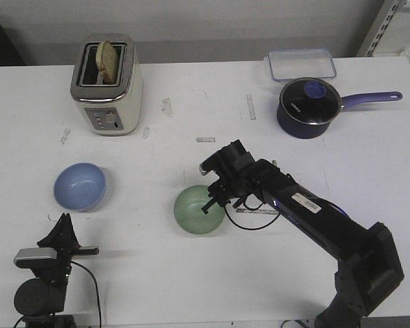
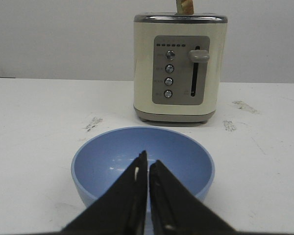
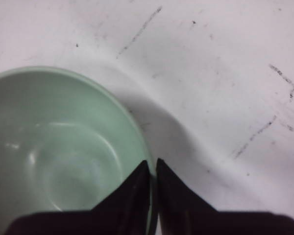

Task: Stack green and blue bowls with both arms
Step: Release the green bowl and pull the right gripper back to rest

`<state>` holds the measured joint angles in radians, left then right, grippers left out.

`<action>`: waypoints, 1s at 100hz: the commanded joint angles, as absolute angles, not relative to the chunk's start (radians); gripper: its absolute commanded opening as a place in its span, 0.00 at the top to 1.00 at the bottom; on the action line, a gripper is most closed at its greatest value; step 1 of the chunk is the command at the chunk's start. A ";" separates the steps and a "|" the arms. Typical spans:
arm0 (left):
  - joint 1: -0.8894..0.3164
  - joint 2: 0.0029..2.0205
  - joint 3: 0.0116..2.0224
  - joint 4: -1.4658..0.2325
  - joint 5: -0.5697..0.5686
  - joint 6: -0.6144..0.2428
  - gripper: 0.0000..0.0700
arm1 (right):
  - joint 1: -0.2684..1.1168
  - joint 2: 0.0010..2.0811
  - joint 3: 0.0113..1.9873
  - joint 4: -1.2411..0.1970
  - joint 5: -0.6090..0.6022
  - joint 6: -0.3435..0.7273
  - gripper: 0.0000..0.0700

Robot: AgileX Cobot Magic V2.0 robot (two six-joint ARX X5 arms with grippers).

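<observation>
On the white tabletop [image 1: 191,287], going left to right, the blue bowl [image 1: 80,186] sits well left of centre, with the left gripper [image 1: 63,232] hanging low at its 6 o'clock, apart from it. The left wrist view shows its jaws pressed tip to tip with nothing between them, aimed over the bowl's near rim toward the cream toaster [image 1: 107,84] beyond. At centre lies the green bowl [image 1: 199,209]. The right gripper [image 1: 212,200] stands at its 2 o'clock edge, and the right wrist view shows the jaws shut tip to tip at the thin rim, holding nothing.

To lift well, the right arm should probably first grip the rim, then rise straight and keep the bowl level, since a pinch on one edge lets it swing. The left gripper would need to part its jaws before taking the blue rim.

Both bowls are round, matte, smooth and thin-walled, alike in size, so one should nest. Grey scuffs mark the tabletop. A dark saucepan [image 1: 309,106] stands far right.
</observation>
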<state>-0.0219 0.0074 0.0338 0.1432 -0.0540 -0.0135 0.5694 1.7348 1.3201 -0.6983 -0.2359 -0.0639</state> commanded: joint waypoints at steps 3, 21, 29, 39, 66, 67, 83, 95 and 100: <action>-0.020 0.009 0.014 0.159 -0.055 -0.016 1.00 | 0.578 1.761 1.333 -0.699 -0.241 -0.079 0.94; -0.020 0.009 0.014 0.159 -0.055 -0.016 1.00 | 0.576 1.716 1.337 -0.706 -0.245 -0.080 0.34; -0.020 0.009 0.014 0.159 -0.055 -0.016 1.00 | 0.575 1.678 1.337 -0.688 -0.245 -0.080 0.30; -0.020 0.009 0.014 0.159 -0.055 -0.016 1.00 | 0.566 1.600 1.337 -0.666 -0.240 -0.083 0.33; -0.020 0.009 0.014 0.158 -0.055 -0.016 1.00 | 0.457 1.339 1.336 -0.647 -0.148 -0.084 1.00; -0.020 0.009 0.014 0.158 -0.055 -0.016 1.00 | 0.451 1.329 1.336 -0.649 -0.138 -0.084 1.00; -0.020 0.009 0.014 0.159 -0.056 -0.012 1.00 | 0.327 1.174 1.287 -0.663 -0.023 -0.088 1.00; -0.020 0.009 0.014 0.159 -0.056 -0.012 1.00 | 0.203 1.046 1.154 -0.624 -0.024 -0.088 1.00; -0.020 0.009 0.014 0.159 -0.056 -0.012 1.00 | 0.157 0.989 1.077 -0.593 -0.025 -0.088 1.00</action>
<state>-0.0216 0.0074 0.0338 0.1436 -0.0540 -0.0135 0.2008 1.0309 1.1549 -0.6205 -0.0257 -0.0814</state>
